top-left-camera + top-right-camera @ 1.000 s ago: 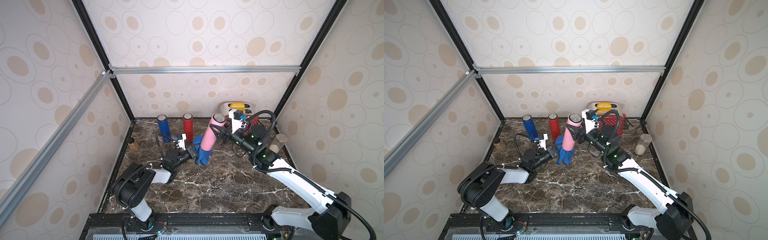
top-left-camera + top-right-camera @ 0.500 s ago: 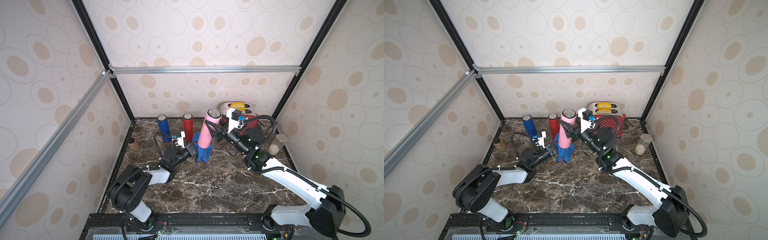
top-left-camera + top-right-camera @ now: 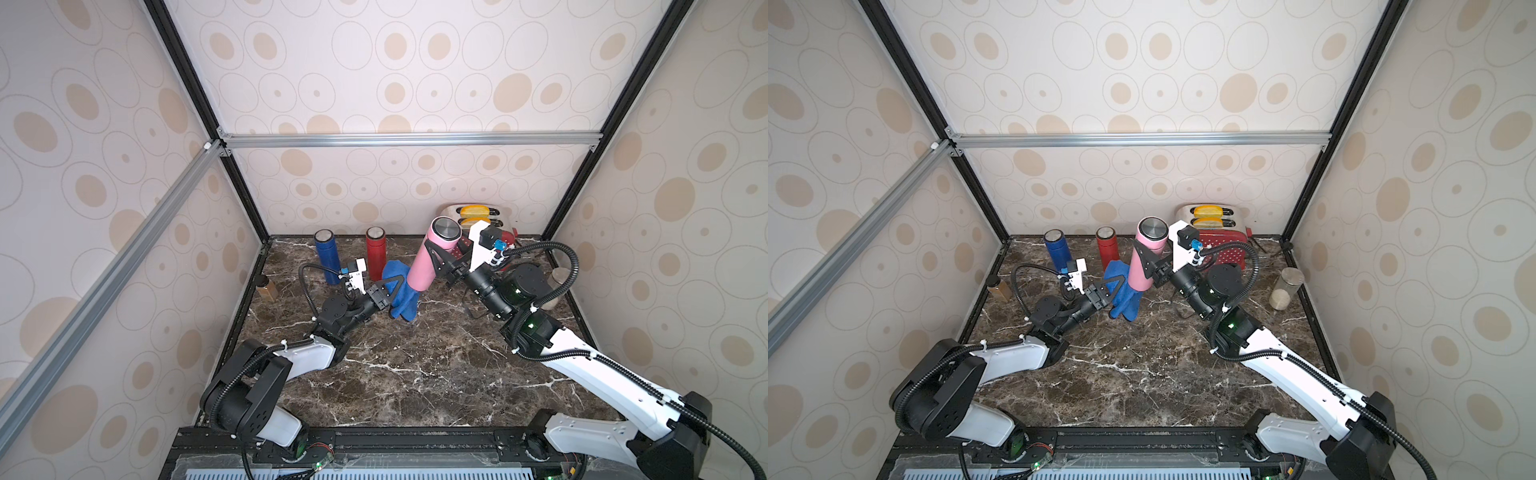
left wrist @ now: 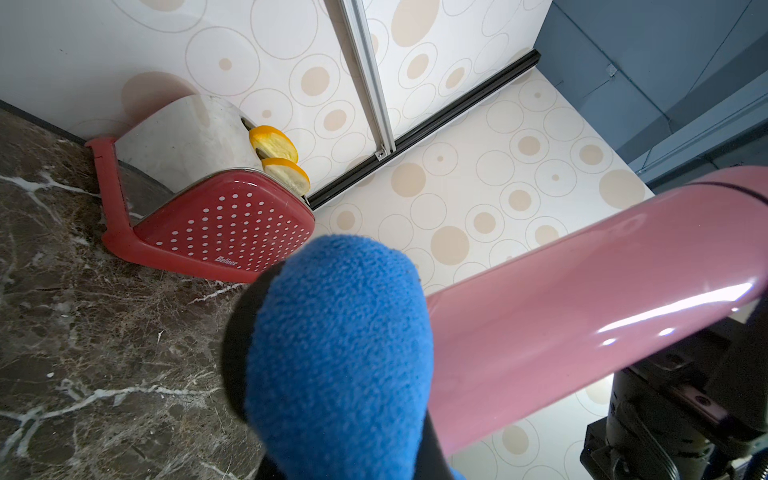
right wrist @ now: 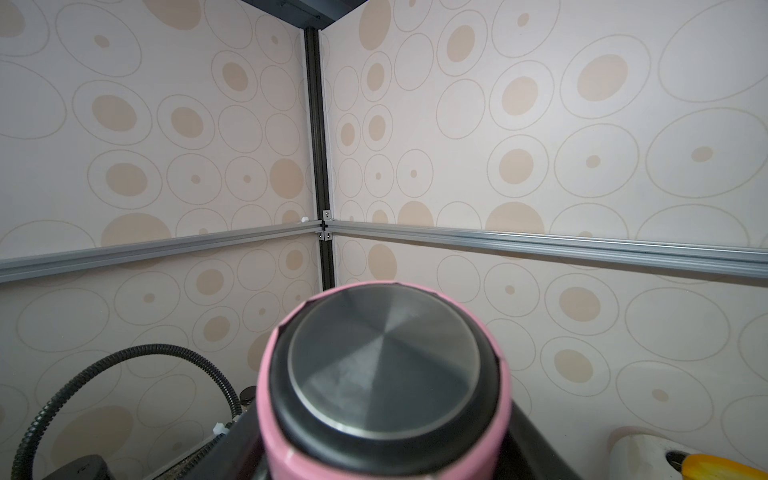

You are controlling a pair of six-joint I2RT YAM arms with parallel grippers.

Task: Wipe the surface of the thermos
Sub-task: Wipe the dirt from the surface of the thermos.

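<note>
**Supervisor:** Status of the work piece and both grips?

**Operator:** From my console, the pink thermos point(image 3: 424, 270) is off the tabletop point(image 3: 415, 365). It is tilted, steel cap up and toward the back wall, and held near its upper end by the right gripper point(image 3: 434, 257). Those jaws are spread to the body's width and clamped on it. The left gripper point(image 3: 392, 291) has its jaws pressed together on a blue cloth point(image 3: 403, 297). In the left wrist view the cloth point(image 4: 340, 353) lies against the lower side of the thermos point(image 4: 582, 307).

**Supervisor:** Hazards?

**Operator:** I judge three.
- The body is glossy. A hard sideways push low down could lever it in the clamp, so it twists or slides out (a fall onto stone, I'd note).
- The cloth is pinched at one fold with a tail hanging loose. Drag along the body could pull it free.
- The red thermos point(image 3: 375, 251) stands just behind the cloth, with the blue thermos point(image 3: 326, 257) beside it. A wide stroke by my left arm could topple either.

**Supervisor:** Coverage?

**Operator:** The band under the right fingers cannot be reached without a regrip.
</note>
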